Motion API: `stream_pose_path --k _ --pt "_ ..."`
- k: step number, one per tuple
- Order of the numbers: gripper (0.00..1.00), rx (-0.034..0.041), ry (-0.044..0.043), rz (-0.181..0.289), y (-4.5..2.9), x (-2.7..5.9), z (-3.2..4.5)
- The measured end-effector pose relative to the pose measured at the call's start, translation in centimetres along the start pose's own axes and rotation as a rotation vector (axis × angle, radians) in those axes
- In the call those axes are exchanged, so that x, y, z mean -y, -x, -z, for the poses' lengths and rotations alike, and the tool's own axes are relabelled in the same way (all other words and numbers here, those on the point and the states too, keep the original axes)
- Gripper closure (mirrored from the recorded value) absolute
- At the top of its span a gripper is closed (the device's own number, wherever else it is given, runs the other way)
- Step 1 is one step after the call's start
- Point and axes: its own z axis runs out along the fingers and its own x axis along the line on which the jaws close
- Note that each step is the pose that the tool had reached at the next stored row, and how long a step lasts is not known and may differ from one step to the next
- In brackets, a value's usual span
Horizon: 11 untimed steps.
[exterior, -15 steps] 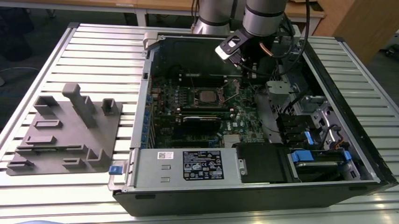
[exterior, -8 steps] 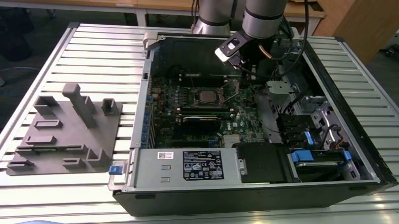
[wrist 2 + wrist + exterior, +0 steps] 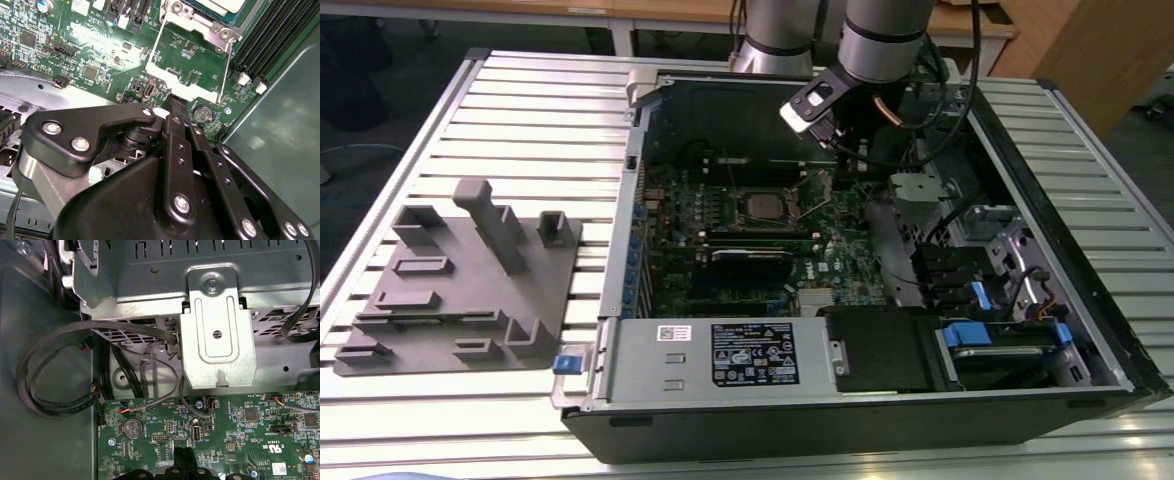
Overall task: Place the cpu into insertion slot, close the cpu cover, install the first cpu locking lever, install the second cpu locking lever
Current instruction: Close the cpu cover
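Small flat silver-tan square cpu: sitting in the black silvery-rimmed insertion slot.
Thin silvery cut-out cpu cover: seemingly lying swung open, awaiting closing.
Black gripper: hovering at one o'clock of the chip in the exterior view. Its fingers are pressing together and the tip is meeting the cover's lip (any pinch being hidden).
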Motion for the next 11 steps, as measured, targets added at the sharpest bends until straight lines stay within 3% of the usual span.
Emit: stream_pose_path --k 5,11 --pt "0.89 -0.0002 0.0001 0.0 0.02 0.2 0.01" --pt "0.89 -0.0001 0.0003 0.0 0.08 1.03 0.04"
